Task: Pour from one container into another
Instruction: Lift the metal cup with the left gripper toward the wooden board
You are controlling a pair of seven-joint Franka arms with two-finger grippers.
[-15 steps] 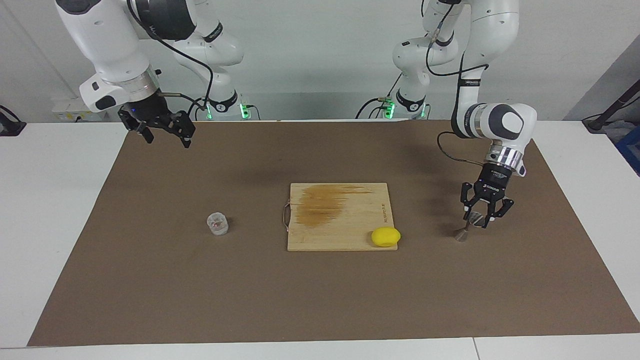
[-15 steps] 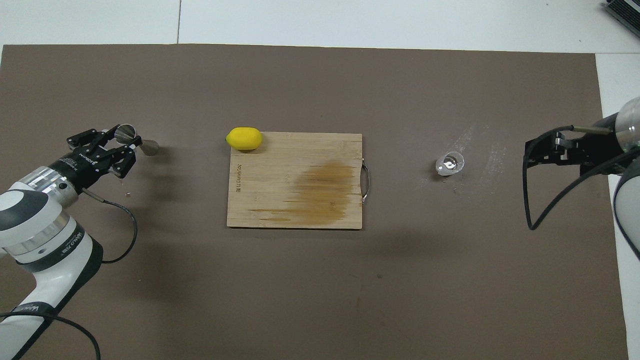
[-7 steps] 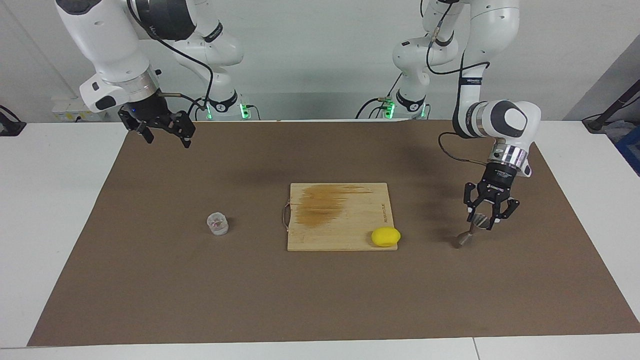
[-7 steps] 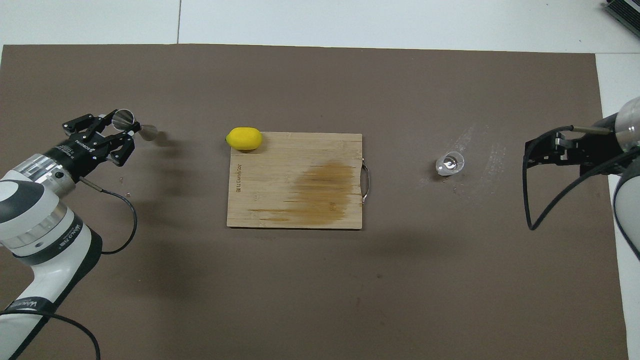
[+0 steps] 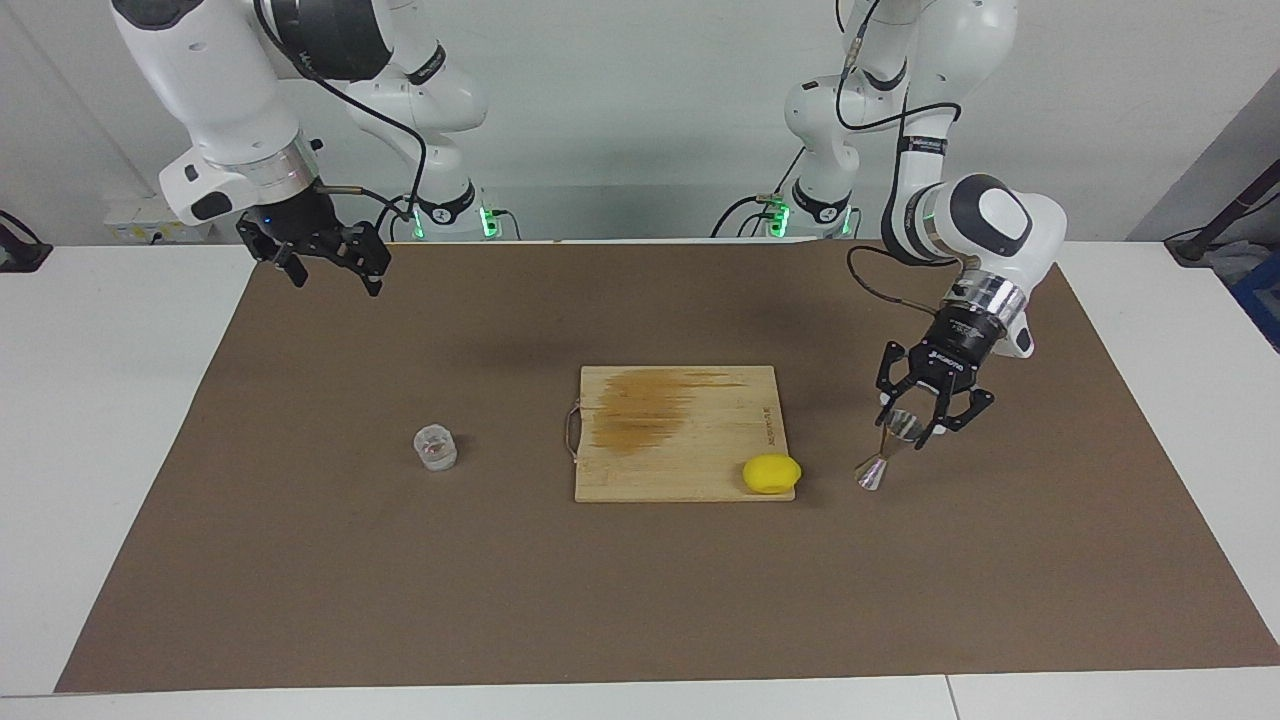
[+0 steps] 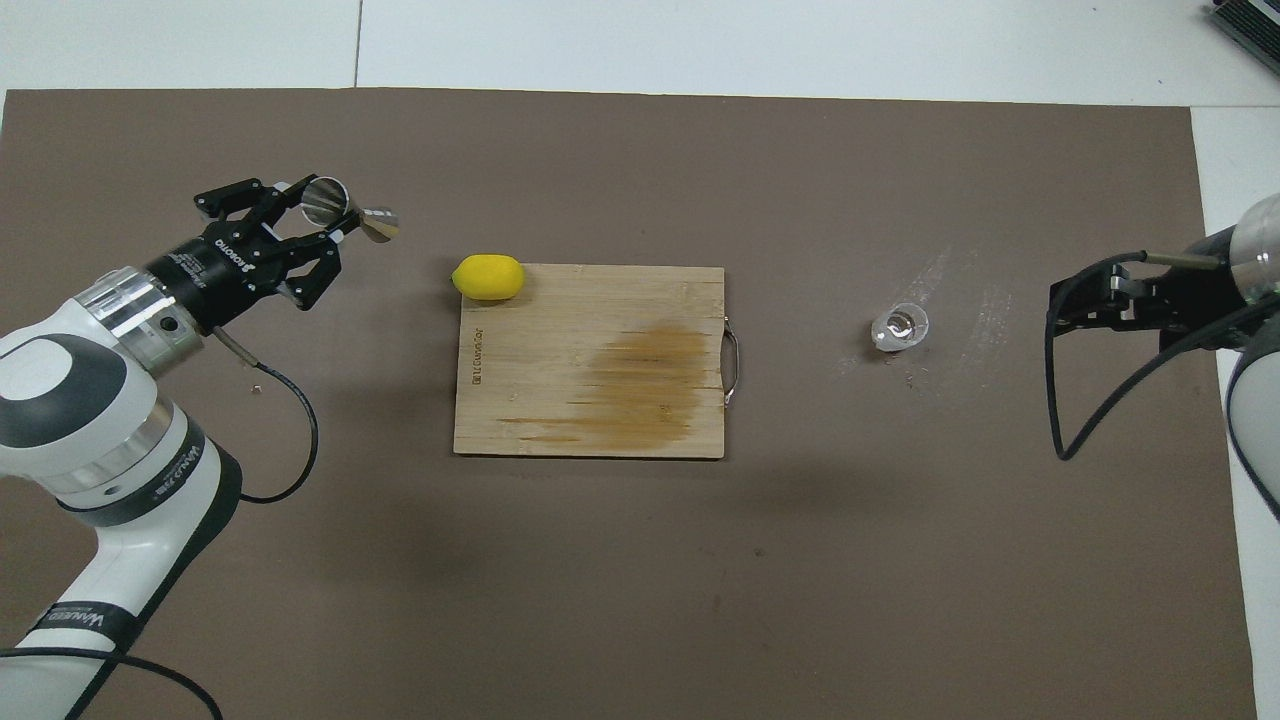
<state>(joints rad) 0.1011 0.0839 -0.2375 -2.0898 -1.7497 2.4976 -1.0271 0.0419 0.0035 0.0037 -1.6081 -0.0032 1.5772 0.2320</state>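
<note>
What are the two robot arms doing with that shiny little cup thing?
The left end effector has picked up the metal jigger and holds it tilted in the air over the brown mat, beside the lemon on the wooden cutting board. The small clear cup with something pinkish inside sits untouched toward the right arm's end of the table. The right end effector waits up in the air, holding nothing. Nothing has been poured yet.

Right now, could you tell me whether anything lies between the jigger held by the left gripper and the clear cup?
Yes. The cutting board with the lemon on its corner lies between the jigger in the left gripper and the clear cup.
</note>
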